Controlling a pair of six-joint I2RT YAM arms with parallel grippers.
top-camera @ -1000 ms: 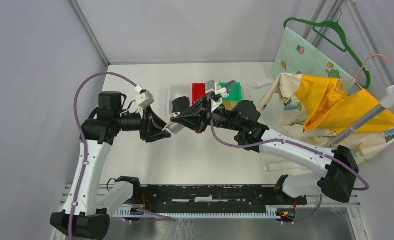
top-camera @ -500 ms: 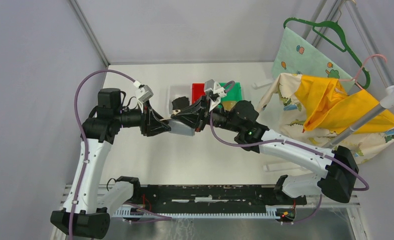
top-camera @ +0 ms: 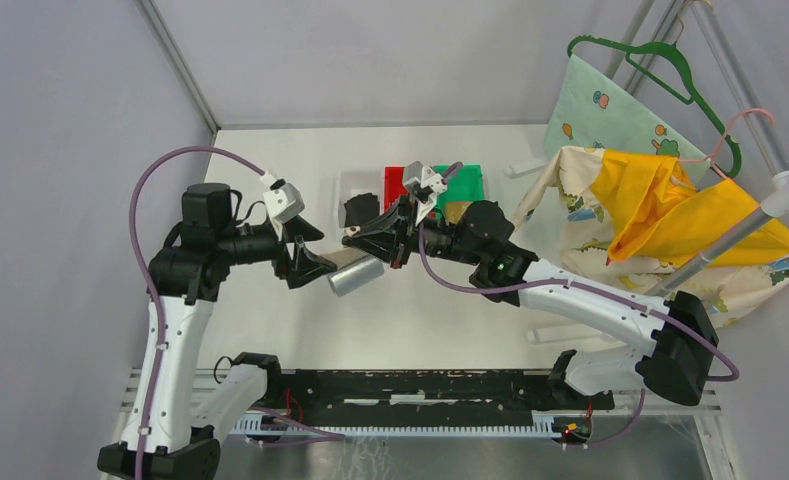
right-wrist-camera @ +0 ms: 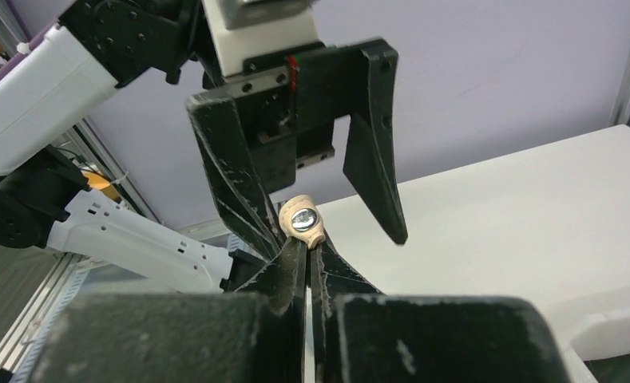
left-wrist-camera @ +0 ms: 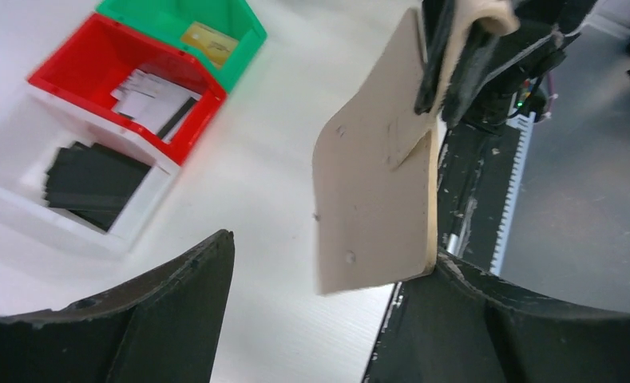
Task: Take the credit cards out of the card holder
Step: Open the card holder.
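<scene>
My right gripper [top-camera: 372, 246] [right-wrist-camera: 303, 246] is shut on the snap tab [right-wrist-camera: 302, 222] of the beige card holder [left-wrist-camera: 375, 191] and holds it in the air, its flap hanging down. From above the card holder [top-camera: 355, 276] looks silvery-grey. My left gripper [top-camera: 318, 256] [left-wrist-camera: 331, 254] is open right by the holder's lower end; the holder's lower corner is at the tip of one of my left fingers [left-wrist-camera: 487, 311]. Credit cards lie in the bins: black ones [left-wrist-camera: 96, 179], silvery-grey ones [left-wrist-camera: 153, 97] and a gold-tan one [left-wrist-camera: 208, 41]. I cannot tell whether any card is in the holder.
A white bin [top-camera: 352, 186], a red bin [top-camera: 396, 178] and a green bin [top-camera: 466, 178] stand in a row behind the grippers. A clothes rack [top-camera: 770, 205] with hangers and a yellow cloth [top-camera: 670, 210] fills the right side.
My left gripper was about half open by the card holder a moment ago; it has now opened wider. The holder hangs lower from my right gripper.
</scene>
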